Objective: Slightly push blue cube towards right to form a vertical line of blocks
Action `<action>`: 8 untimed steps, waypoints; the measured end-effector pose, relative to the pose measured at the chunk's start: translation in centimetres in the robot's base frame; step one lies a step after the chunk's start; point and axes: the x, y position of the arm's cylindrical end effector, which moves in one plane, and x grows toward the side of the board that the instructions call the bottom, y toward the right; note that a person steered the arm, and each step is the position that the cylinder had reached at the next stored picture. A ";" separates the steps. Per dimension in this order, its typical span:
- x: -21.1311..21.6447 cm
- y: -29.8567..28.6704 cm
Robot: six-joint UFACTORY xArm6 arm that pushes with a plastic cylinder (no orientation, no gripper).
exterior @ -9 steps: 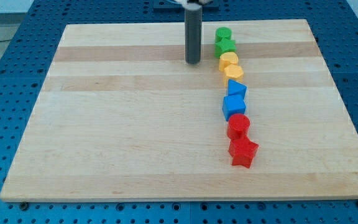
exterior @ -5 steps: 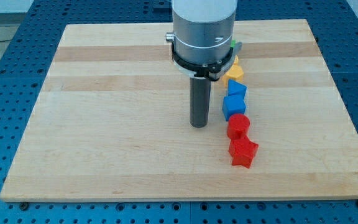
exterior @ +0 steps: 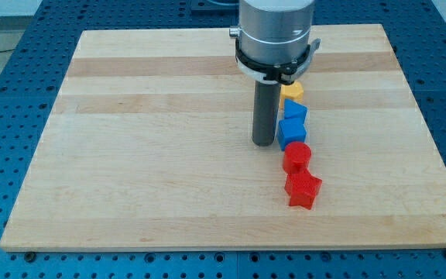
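Observation:
The blue cube (exterior: pixel 292 133) lies on the wooden board (exterior: pixel 145 155) in a top-to-bottom row of blocks right of centre. My tip (exterior: pixel 264 142) is just left of the blue cube, close to its left face; I cannot tell if it touches. Above the cube sits a second blue block (exterior: pixel 295 112), then a yellow block (exterior: pixel 291 91) partly hidden by my arm. Below the cube are a red cylinder (exterior: pixel 296 157) and a red star (exterior: pixel 303 189). The green blocks and another yellow block at the row's top are hidden behind the arm.
The arm's wide grey body (exterior: pixel 276 35) hangs over the top middle of the board. A blue perforated table (exterior: pixel 6 101) surrounds the board.
My tip came down from the view's top to left of the red cylinder, then shifted right and slightly up beside the blue cube. The blocks have not visibly moved.

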 end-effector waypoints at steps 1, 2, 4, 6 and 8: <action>0.0 0.4; 0.0 1.0; -1.3 -1.6; -10.3 -3.7; -21.1 -3.7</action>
